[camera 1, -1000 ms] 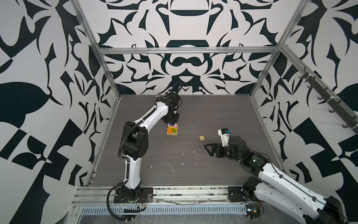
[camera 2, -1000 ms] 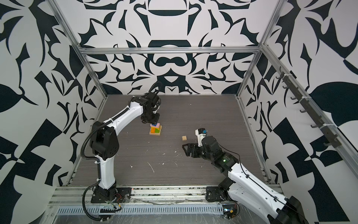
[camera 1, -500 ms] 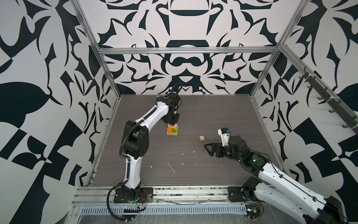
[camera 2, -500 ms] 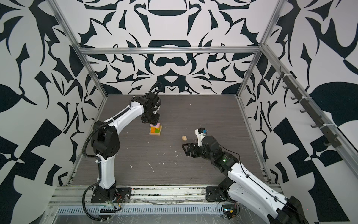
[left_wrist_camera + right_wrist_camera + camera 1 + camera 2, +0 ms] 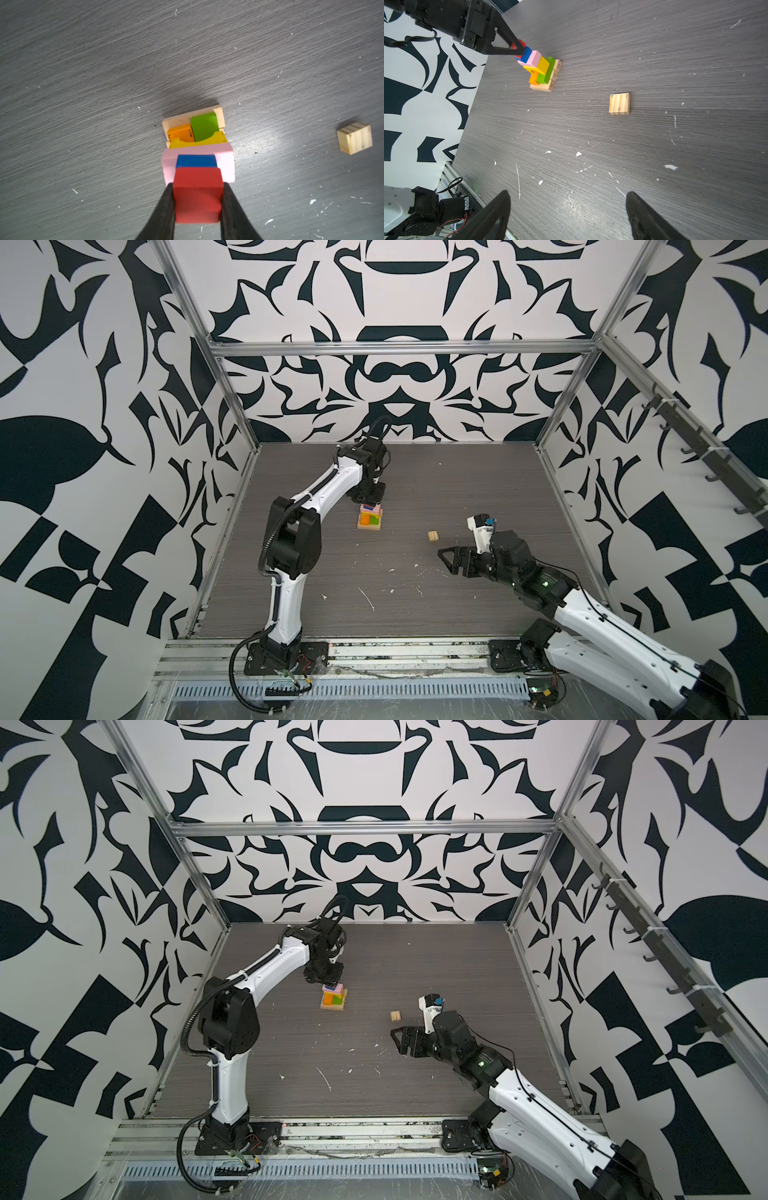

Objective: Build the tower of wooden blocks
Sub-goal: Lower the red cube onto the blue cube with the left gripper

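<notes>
We note the left gripper [image 5: 197, 187] grasps the red block [image 5: 197, 199] on top of the blue block [image 5: 196, 161] atop the tower [image 5: 370, 520]. The right gripper [image 5: 445, 561], released, has the cube [image 5: 433, 535] at 1 o'clock.

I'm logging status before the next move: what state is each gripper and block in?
Left gripper: shut on red block.
Right gripper: open, empty.
Red block: gripped, on top of the blue block atop the tower.
Tower: upright.
Loose cube: lying alone on the table, untouched.
</notes>
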You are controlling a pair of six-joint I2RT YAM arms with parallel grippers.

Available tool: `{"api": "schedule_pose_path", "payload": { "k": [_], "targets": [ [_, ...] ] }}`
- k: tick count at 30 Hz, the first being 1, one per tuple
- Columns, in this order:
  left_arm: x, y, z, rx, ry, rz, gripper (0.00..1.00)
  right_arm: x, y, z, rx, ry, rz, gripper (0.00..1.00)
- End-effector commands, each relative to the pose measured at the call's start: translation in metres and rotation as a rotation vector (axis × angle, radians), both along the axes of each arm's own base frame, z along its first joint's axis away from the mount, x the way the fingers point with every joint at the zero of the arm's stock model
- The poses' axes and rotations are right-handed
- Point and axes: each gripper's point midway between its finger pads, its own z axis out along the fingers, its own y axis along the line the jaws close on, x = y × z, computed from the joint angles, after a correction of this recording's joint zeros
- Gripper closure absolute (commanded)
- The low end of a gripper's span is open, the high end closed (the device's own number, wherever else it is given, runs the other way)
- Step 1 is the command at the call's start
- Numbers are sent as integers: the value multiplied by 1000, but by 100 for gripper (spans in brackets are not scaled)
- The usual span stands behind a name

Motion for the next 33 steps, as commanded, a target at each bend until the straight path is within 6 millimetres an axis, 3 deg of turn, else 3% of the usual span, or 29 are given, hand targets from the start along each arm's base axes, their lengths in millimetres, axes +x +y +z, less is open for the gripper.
{"api": "schedule_pose_path", "payload": {
  "k": [1,11,33],
  "targets": [
    [-4,3,-1,8,36,5,73,5,2,17,11,-54,3,9],
    [-7,5,-8,20,56,13,72,5,2,17,12,-52,2,9],
    [-8,8,-2,24,48,32,64,4,2,16,16,-49,1,9]
  ]
}}
